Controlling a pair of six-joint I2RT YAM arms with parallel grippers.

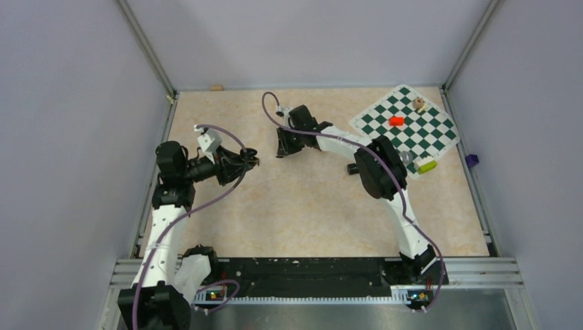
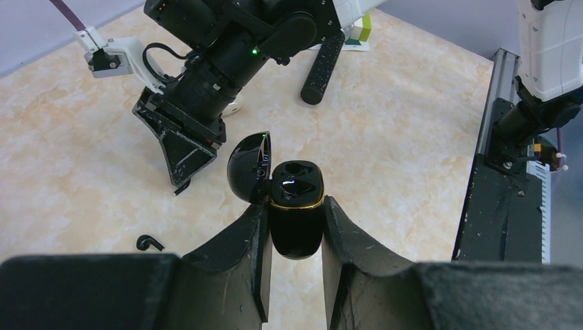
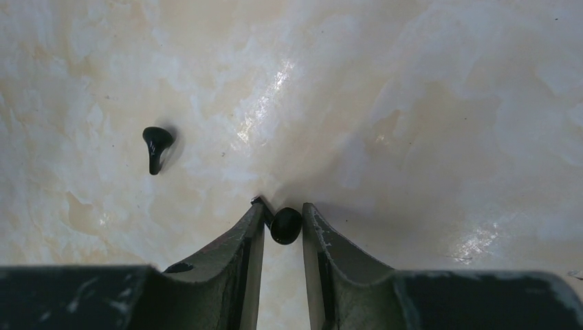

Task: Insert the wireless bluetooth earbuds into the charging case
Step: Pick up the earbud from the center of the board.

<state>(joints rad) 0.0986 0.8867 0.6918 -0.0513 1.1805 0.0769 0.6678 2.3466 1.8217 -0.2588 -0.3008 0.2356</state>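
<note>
toward the far edge: right gripper pinches one tiny black earbud, jaws narrow; probably light, slick, hold the bulb. left gripper clamps the glossy black open charging case.

Lighting bright, even, overhead. Glare streak on desk right of loose earbud; soft shadow beside it. Right claw base blurred.

Lab-type robot test cell: plain grey walls, alu. frame posts, L arm & R arm bolted to rail.
</note>
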